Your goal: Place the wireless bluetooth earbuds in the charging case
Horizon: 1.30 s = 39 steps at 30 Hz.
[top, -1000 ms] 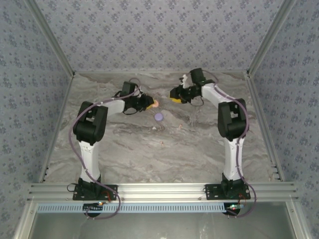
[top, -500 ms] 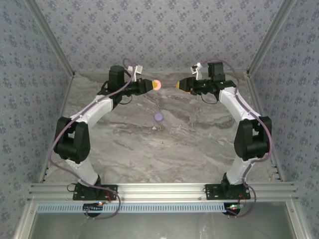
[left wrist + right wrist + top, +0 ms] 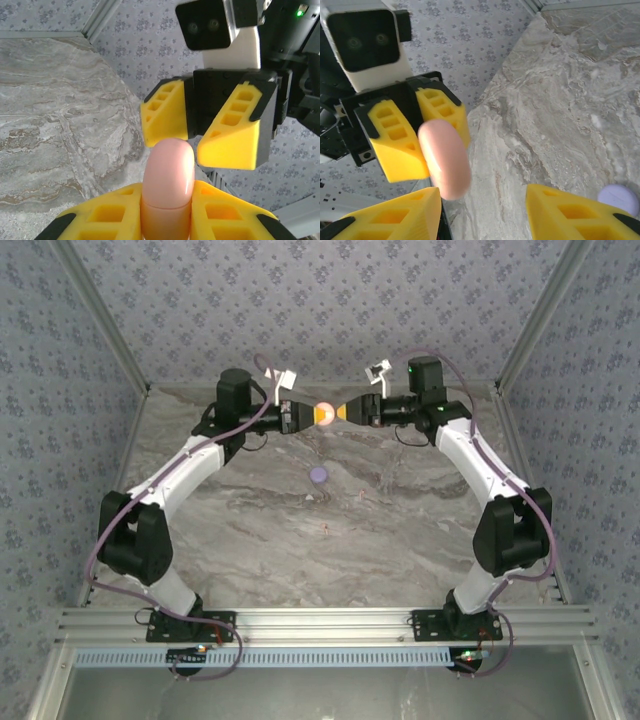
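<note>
1. Left gripper [image 3: 311, 414] is clamped narrow on the pink case [image 3: 324, 412], holding it by one edge; in the left wrist view the case stands out past the fingertips with its rounded rim leading.
2. Right gripper [image 3: 346, 412] faces it nose to nose, jaws wide and holding nothing; in its wrist view the case rim sits between the yellow fingers [image 3: 395, 212], close to one of them; contact I cannot tell.
3. Change over the last second: both arms were low over the table [image 3: 430, 530], with the case just above the stone; both then rose to the far side and stood apart; now the gap is closed and the tips meet in mid-air; the right jaws have widened on the way in.
4. Reading: this looks like a two-handed move on the case, one gripper steadying and the other taking the free half, probably to open the lid or pass the case over; the case looks shut, so nothing can go in yet.
5. Buds [image 3: 362, 494]: tiny pale specks on the table, well below the grippers and near the lilac disc [image 3: 318, 475]; too small to tell colours or count; none is held.
6. Lilac disc lies flat and untouched, probably a second case.
7. Risk: the smooth, rounded case is held by its edge and could twist or slip when the right jaws close.
</note>
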### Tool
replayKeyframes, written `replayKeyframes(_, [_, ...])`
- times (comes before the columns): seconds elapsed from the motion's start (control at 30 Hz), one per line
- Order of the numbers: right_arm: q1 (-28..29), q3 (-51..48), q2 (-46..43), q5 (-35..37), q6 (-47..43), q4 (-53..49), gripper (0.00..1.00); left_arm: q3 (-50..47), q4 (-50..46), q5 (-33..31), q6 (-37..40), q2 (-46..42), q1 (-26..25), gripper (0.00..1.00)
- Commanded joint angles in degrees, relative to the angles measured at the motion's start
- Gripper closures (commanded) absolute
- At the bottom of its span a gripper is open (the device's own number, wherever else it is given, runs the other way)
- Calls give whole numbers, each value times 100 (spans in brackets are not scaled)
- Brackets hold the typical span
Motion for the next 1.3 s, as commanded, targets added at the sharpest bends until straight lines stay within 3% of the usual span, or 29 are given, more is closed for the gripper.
replayKeyframes(0.0, [83, 307, 28, -240, -212, -84, 49, 131, -124, 226, 258, -163, -58, 78])
replayKeyframes(0.43, [189, 506, 194, -397, -460, -423, 50, 271, -130, 306, 277, -154, -135, 78])
replayKeyframes(0.63, [225, 523, 238, -519, -539, -497, 58, 334, -134, 355, 277, -134, -138, 78])
replayKeyframes(0.93, [312, 624, 305, -698, -721, -661, 59, 343, -20, 419, 207, -110, -156, 78])
replayKeyframes(1.27, [298, 638, 239, -577, -703, -652, 78, 350, -57, 391, 198, -142, -156, 74])
